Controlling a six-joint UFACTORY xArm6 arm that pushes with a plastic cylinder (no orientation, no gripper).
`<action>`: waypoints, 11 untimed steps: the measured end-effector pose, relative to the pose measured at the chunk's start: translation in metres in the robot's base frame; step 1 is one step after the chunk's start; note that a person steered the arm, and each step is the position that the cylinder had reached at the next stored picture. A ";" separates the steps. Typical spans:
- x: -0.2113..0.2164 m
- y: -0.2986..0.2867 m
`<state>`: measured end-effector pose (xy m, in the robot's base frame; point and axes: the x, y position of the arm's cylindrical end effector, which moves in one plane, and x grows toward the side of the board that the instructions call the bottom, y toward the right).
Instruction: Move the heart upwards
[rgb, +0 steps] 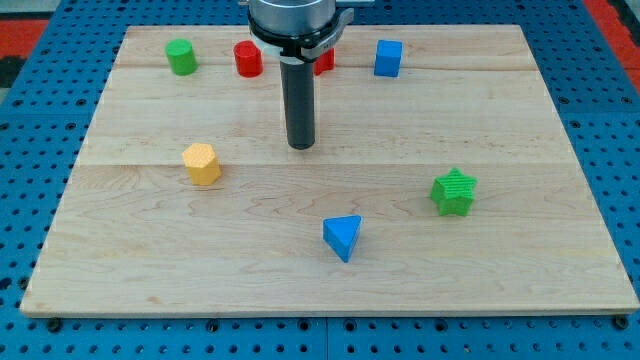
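My tip (301, 146) rests on the wooden board (520, 130), near its middle and a little toward the view's top. A red block (326, 61) sits just behind the rod near the top edge, mostly hidden, so I cannot make out its shape. A red cylinder (248, 59) stands to its left. A yellow block (202, 163), roughly hexagonal, lies left of the tip and slightly lower. No block touches the tip.
A green cylinder (181, 57) is at the top left and a blue cube (388, 58) at the top, right of the rod. A green star (454, 192) lies at the right. A blue triangle (343, 236) lies below the tip.
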<state>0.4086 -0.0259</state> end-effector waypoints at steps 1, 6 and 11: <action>-0.013 0.000; -0.061 0.000; 0.061 -0.005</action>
